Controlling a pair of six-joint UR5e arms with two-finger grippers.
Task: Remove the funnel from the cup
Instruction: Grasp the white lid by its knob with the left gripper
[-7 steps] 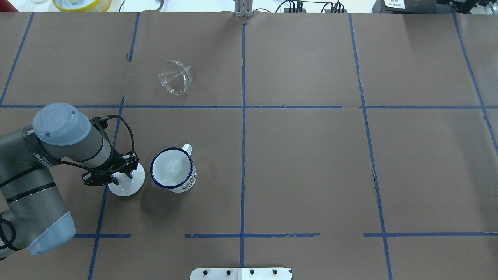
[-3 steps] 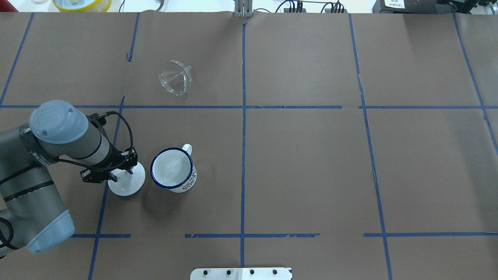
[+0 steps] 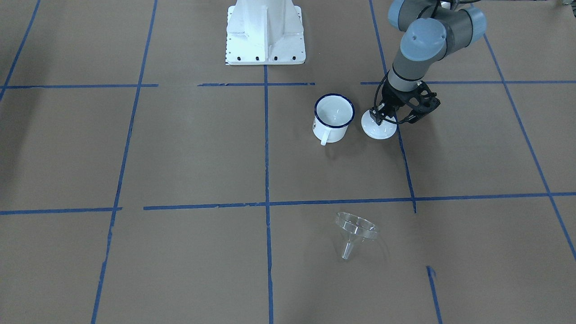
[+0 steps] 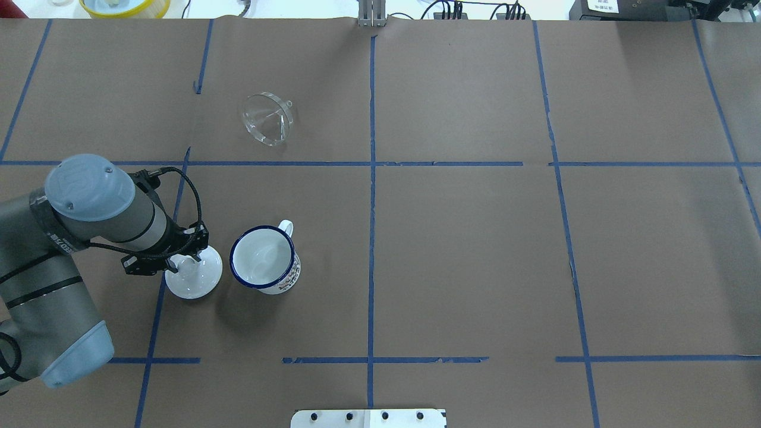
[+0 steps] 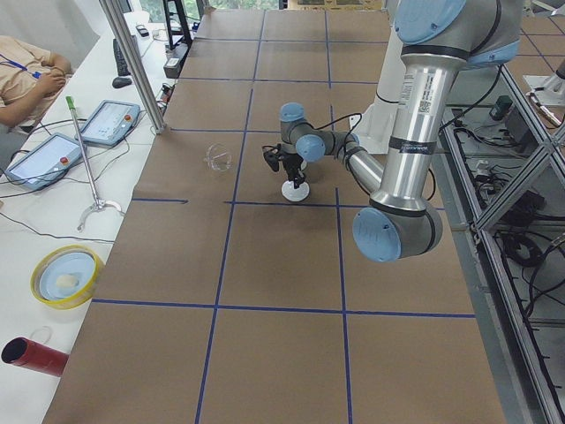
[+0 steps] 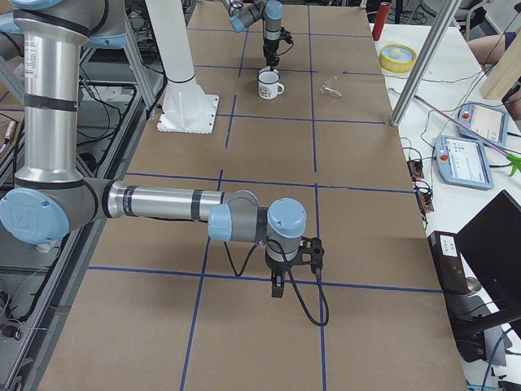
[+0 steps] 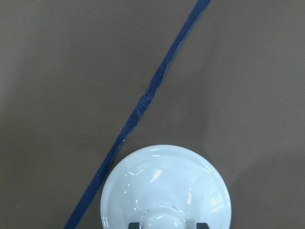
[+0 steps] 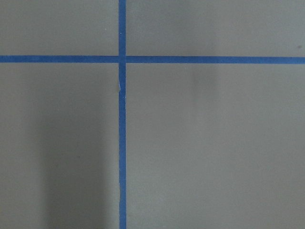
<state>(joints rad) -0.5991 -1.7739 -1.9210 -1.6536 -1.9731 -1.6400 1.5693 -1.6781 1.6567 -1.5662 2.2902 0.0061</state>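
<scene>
On the table [image 4: 475,249], the lid [image 4: 199,282] sits just beside the cup [image 4: 264,260], on the robot's left; the funnel [image 4: 267,119] lies well beyond the cup, away from the robot.

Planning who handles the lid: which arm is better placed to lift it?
Left. The left gripper straddles the lid's knob beside the cup; the right gripper hangs far away down the table.

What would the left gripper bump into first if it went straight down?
The white lid. The left gripper points straight down over it, with a finger on either side of the lid's knob, so it would probably touch the knob or dome first. How big the gap is, I can't tell.
</scene>
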